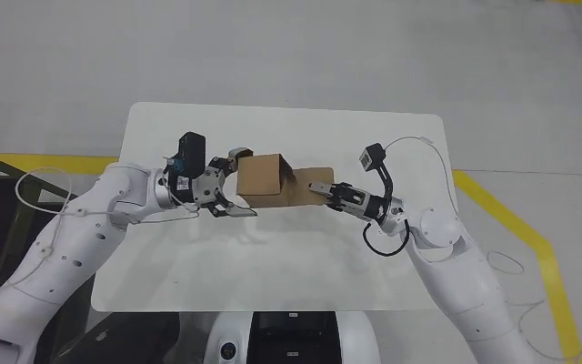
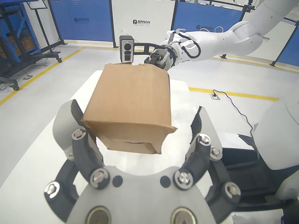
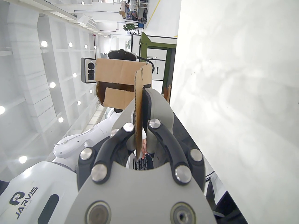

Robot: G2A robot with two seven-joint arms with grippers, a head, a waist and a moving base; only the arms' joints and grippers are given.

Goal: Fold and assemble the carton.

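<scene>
Brown cardboard carton (image 1: 260,175) is seen raised over the middle of the white table (image 1: 273,264), well in from every table edge. Its right-hand flap (image 3: 137,108) is pinched edge-on between the closed fingers of the right gripper (image 1: 318,189). The left gripper (image 1: 238,182) is spread wide at the carton's left end with nothing gripped, its far finger just beside a corner and its near finger standing apart.

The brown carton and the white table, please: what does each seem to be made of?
Brown carton: corrugated cardboard, matte, with faint ribs on its face and raw cut edges. White table: smooth top with faint reflections, probably laminate or painted board.
</scene>
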